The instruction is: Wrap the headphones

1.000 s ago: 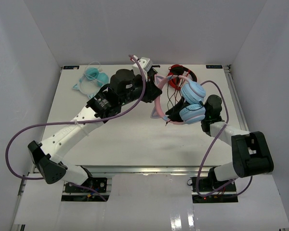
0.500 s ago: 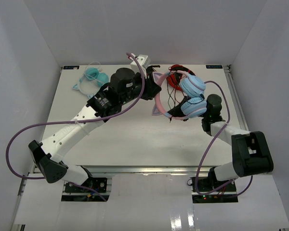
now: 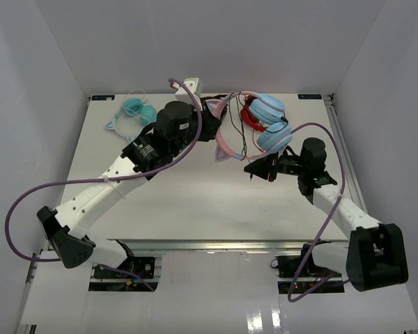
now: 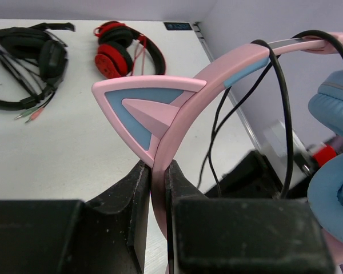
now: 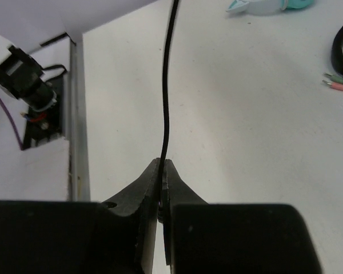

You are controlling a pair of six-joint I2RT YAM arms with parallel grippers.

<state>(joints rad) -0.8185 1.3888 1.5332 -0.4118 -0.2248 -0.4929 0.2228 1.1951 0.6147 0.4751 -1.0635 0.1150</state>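
We hold the headphones (image 3: 268,109) up above the bench (image 3: 181,202), with our left gripper (image 4: 158,171) squeezed tight on the pink headband (image 4: 217,80) just under its cat ear (image 4: 143,108), while our right gripper (image 5: 161,171) pinches the thin black cable (image 5: 167,85) that runs up out of it.

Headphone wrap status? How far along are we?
Done: the headphones are held up, left jaws shut on the pink headband. In hand: right jaws pinch the black cable, which crosses the band at least once. Left: slack strands hang below the band, so more turns likely remain.
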